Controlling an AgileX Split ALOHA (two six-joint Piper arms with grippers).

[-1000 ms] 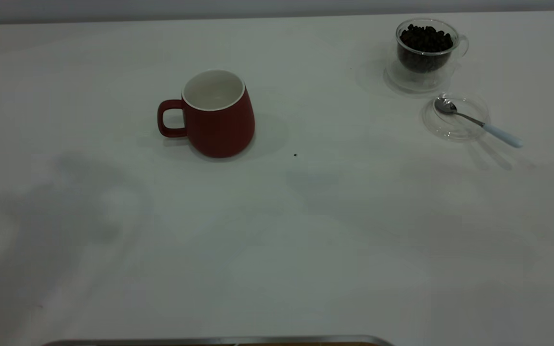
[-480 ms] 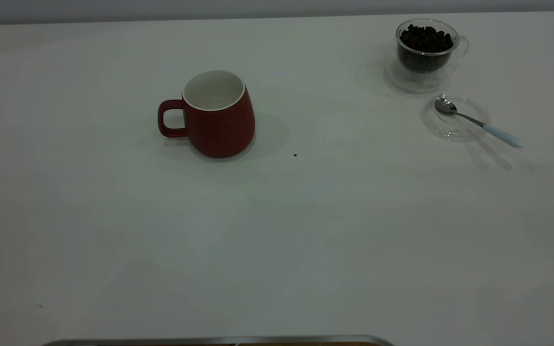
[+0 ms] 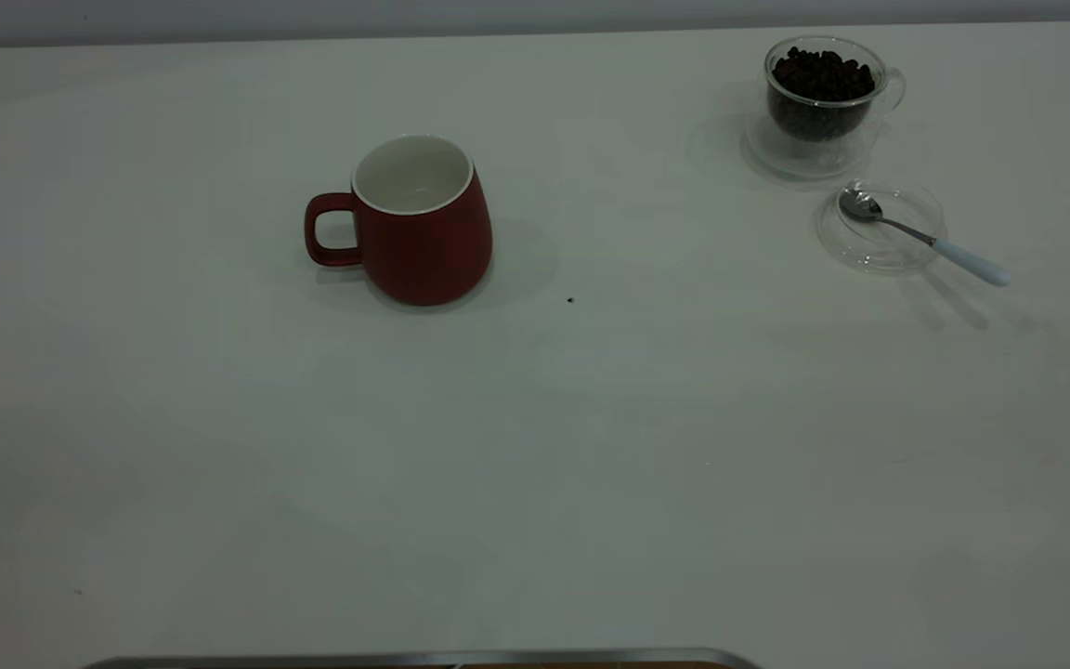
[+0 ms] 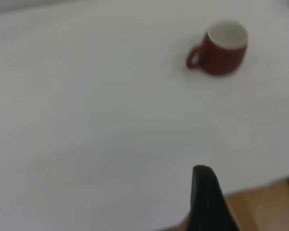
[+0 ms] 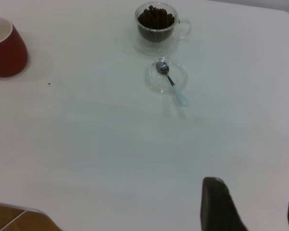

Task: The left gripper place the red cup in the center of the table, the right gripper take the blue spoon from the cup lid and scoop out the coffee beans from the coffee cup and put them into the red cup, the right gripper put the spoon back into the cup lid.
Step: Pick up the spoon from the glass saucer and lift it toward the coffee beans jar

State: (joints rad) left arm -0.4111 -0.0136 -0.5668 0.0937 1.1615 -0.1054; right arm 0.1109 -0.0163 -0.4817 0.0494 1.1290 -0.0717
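Shadows that darkened the table (image 3: 535,446) near its front-left edge a second ago have gone, and the tabletop now looks evenly lit; none of the objects has shifted. The red cup (image 3: 422,223) stands upright left of the table's middle, handle pointing left, its white inside bare. Far off at the back right, the coffee cup (image 3: 823,93) holds a heap of coffee beans (image 3: 821,74) up to its rim. Just in front of it lies the cup lid (image 3: 880,228), with the blue spoon (image 3: 925,237) resting bowl-down in it (the pale handle sticks out over the rim). The left gripper (image 4: 207,202) shows only one dark finger, so its spread cannot be told. The right gripper (image 5: 253,202) hangs spread apart over the table's near edge, holding nothing.
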